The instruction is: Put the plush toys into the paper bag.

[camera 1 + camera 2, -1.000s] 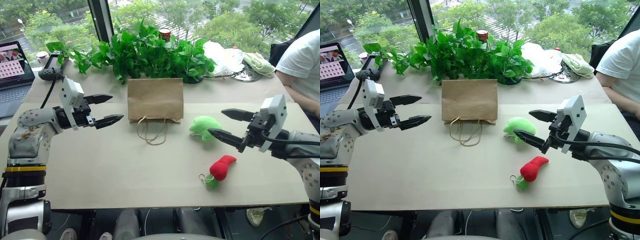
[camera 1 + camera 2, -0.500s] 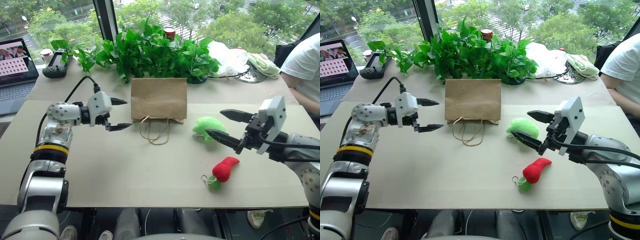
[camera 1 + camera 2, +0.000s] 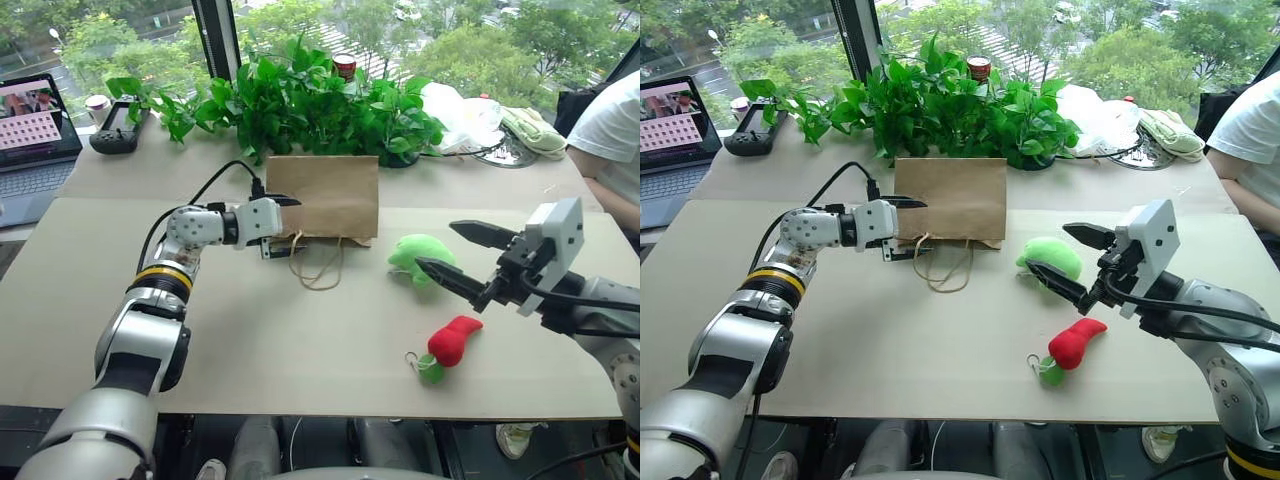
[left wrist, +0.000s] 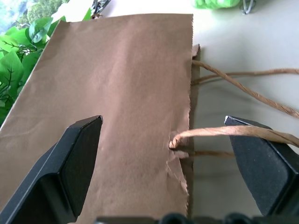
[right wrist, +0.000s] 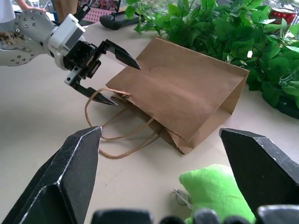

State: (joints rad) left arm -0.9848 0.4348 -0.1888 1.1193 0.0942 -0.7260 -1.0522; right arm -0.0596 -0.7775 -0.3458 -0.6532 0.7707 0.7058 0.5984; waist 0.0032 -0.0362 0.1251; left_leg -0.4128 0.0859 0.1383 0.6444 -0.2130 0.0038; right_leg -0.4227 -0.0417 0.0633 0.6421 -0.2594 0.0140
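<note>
On the table, the paper bag (image 3: 324, 196) lies flat, mouth seemingly toward the wide-spread left hand (image 3: 283, 224).

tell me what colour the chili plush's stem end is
Green, on the red chili plush; clearest in the left eye view.

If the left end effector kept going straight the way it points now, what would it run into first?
Most likely the paper bag. The left end effector is open, one finger over the bag's flat side and the other beyond its mouth edge, by a cord handle. Straight on, it would probably straddle that edge, though how close it is remains uncertain.
</note>
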